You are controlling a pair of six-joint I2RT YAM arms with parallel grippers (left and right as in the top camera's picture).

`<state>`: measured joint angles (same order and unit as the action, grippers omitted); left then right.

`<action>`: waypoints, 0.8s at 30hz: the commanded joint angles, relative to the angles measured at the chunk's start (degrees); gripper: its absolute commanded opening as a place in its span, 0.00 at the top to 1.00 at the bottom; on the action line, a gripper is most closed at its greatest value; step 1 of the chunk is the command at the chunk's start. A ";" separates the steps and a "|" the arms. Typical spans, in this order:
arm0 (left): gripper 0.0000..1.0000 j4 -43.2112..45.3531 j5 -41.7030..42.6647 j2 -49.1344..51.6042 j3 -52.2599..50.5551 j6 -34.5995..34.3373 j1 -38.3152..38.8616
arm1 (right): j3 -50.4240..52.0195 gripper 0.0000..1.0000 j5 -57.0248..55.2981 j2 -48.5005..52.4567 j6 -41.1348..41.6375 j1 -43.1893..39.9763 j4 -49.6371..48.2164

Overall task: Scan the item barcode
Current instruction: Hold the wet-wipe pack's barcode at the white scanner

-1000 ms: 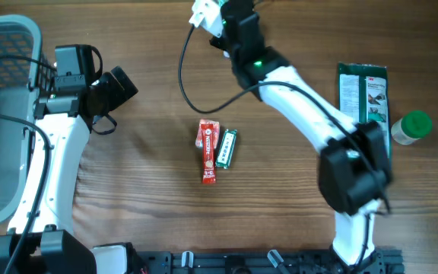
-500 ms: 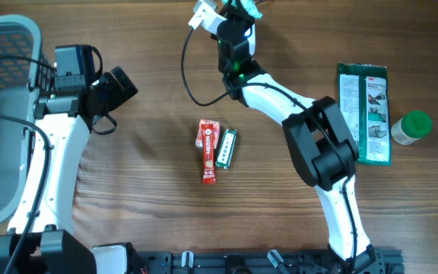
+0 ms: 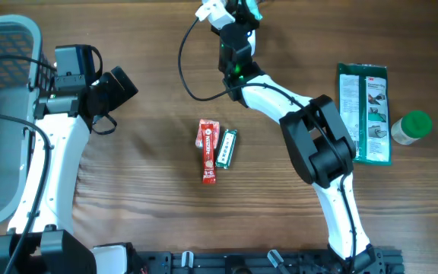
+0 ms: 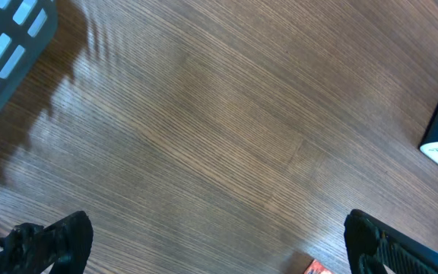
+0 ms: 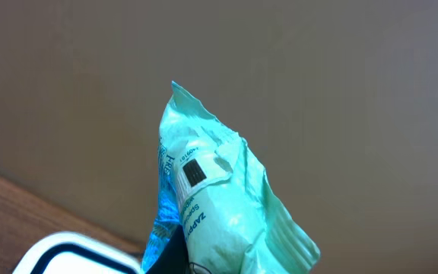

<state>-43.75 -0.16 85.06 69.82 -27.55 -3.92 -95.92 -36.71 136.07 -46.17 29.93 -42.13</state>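
Left pincer (image 4: 220, 247) stood fully spread, empty, above bare tabletop (image 4: 204, 129). At the far edge, right pincer (image 3: 240, 11) was clamped nearly shut on pale green packet (image 5: 219, 205), its barcode (image 5: 195, 172) toward the wrist camera, white scanner (image 3: 212, 11) just beside. Risk: crinkled film could slip, or the barcode could face away from the scanner, giving no read.
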 commanded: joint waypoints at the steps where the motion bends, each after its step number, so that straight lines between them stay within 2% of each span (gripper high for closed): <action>1: 0.00 -0.04 -0.59 -0.52 0.48 0.09 -0.22 | -0.83 0.95 -1.68 2.75 6.84 -0.70 1.53; 10: 0.00 -0.04 -0.59 -0.52 0.48 0.09 -0.22 | -0.83 0.96 -2.01 3.23 17.94 -0.79 9.86; 16: 0.00 -0.04 -0.59 -0.52 0.48 0.09 -0.22 | -0.83 0.96 0.31 2.45 19.37 -0.94 13.09; 24: 0.00 -0.04 -0.59 -0.52 0.48 0.09 -0.22 | -0.83 0.96 2.32 -12.07 19.39 -1.03 13.97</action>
<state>-43.75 -0.16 85.06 69.82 -27.55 -3.92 -96.79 -36.86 134.02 -28.75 28.73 -28.29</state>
